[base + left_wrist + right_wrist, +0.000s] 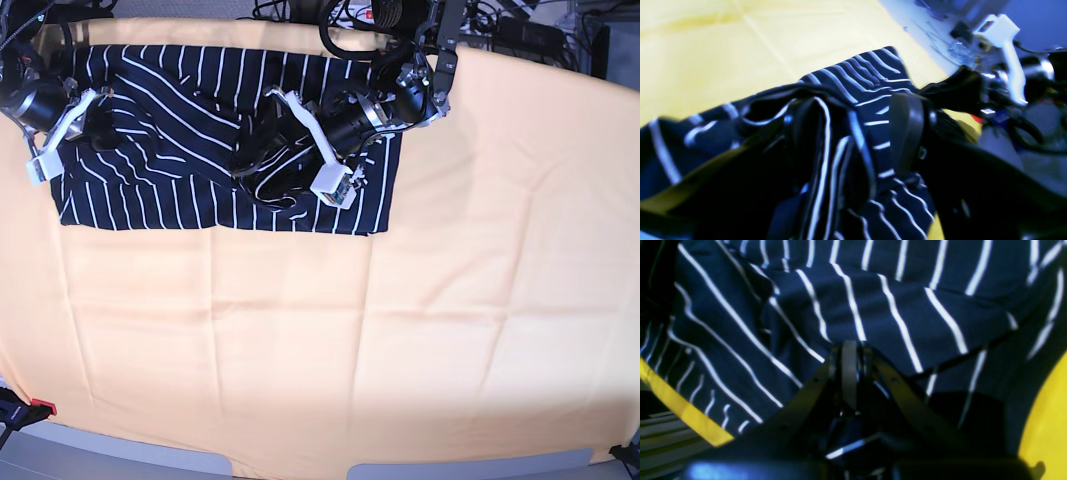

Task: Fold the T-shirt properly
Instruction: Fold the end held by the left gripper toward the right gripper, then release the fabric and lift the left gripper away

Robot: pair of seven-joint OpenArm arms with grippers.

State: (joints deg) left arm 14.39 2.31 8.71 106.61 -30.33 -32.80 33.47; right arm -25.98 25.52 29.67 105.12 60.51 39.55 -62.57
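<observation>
Table (400,330) mostly bare yellow cloth, tons of room toward near edge. T-shirt (150,190) sits way up at far edge, roughly rectangular, middle bunched. I reckon fold is mid-way: left claw (255,160) jaws wide over the bunch, looks like it's let go. Right claw (100,125) pinched tight on T-shirt at other end. Next move I'd guess: regrab, flatten that lump.
</observation>
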